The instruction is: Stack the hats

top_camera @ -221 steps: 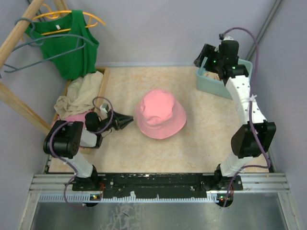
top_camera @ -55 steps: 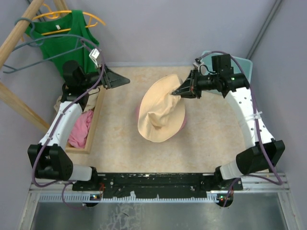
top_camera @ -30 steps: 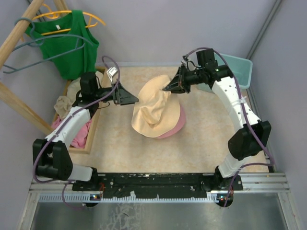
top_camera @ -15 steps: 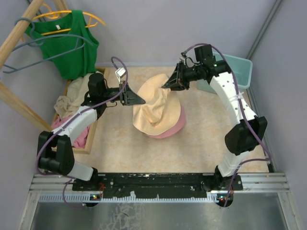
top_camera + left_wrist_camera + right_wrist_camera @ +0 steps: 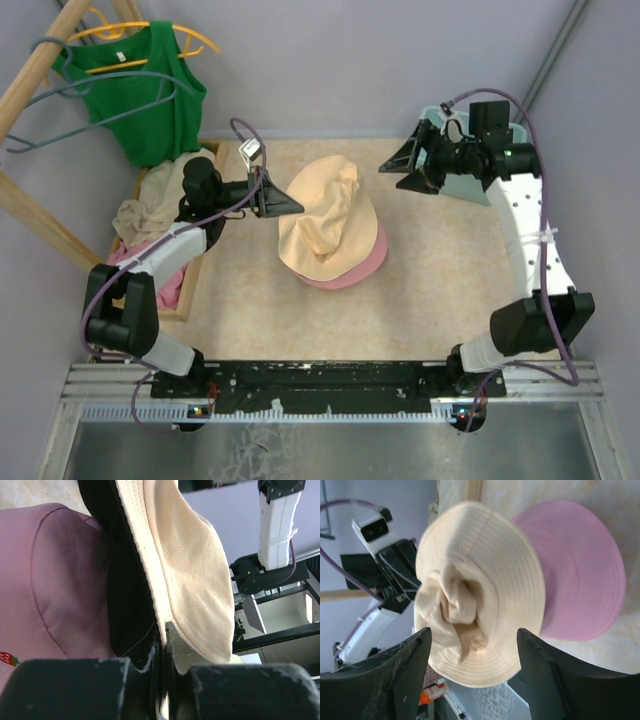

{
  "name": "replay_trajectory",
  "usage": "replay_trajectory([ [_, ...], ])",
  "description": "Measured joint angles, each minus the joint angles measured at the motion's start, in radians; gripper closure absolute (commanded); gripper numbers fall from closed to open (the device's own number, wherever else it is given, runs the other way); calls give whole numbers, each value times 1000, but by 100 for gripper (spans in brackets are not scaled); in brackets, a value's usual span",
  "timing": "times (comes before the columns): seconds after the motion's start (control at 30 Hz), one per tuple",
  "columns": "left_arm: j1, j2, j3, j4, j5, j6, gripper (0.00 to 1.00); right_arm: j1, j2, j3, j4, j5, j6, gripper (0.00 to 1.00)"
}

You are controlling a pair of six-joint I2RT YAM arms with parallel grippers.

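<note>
The beige hat (image 5: 325, 218) hangs crumpled above the pink hat (image 5: 355, 268) in the middle of the table. The pink hat's brim shows below and to the right of it. My left gripper (image 5: 296, 207) is shut on the beige hat's left brim (image 5: 165, 580); the pink hat's crown (image 5: 55, 580) is below it. My right gripper (image 5: 402, 172) is open and empty, up and to the right of the hats. In the right wrist view the beige hat (image 5: 480, 580) covers only part of the pink hat (image 5: 580, 565). The orange and red hats are out of view.
A wooden tray (image 5: 196, 262) at the left holds beige and pink cloth (image 5: 160, 200). A green tank top (image 5: 140, 90) hangs on a rack at the back left. A teal bin (image 5: 472, 186) stands at the back right, behind my right arm.
My right gripper has let go of the beige hat, opened and drawn back to the right. The beige hat still hangs above the pink hat. My left gripper still holds the brim.
</note>
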Motion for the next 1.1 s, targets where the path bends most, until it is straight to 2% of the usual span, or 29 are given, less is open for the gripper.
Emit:
replay_trajectory([
  [0.2,8,1,0,10,3,-13,91,13,-164,-263,31,-11,-10,33],
  [0.4,16,1,0,4,6,-13,91,13,-195,-485,104,-28,3,34],
  [0.6,18,1,0,2,6,-13,92,21,-203,-571,190,-36,40,36],
  [0.83,18,1,-1,-2,6,-12,92,62,-204,-584,318,-55,113,41],
  [0.87,18,1,-1,-2,6,-12,92,73,-204,-584,332,-56,123,45],
  [0.9,18,1,-1,-2,6,-12,92,83,-204,-586,347,-59,132,54],
  [0.97,18,1,-1,-2,6,-12,92,103,-205,-604,387,-63,150,84],
  [1.0,18,1,-1,-2,6,-12,92,111,-205,-615,402,-63,158,95],
  [1.03,18,1,-1,-3,6,-11,92,116,-205,-627,410,-63,178,100],
  [1.1,22,1,-1,-2,6,-12,93,119,-205,-632,415,-62,186,100],
])
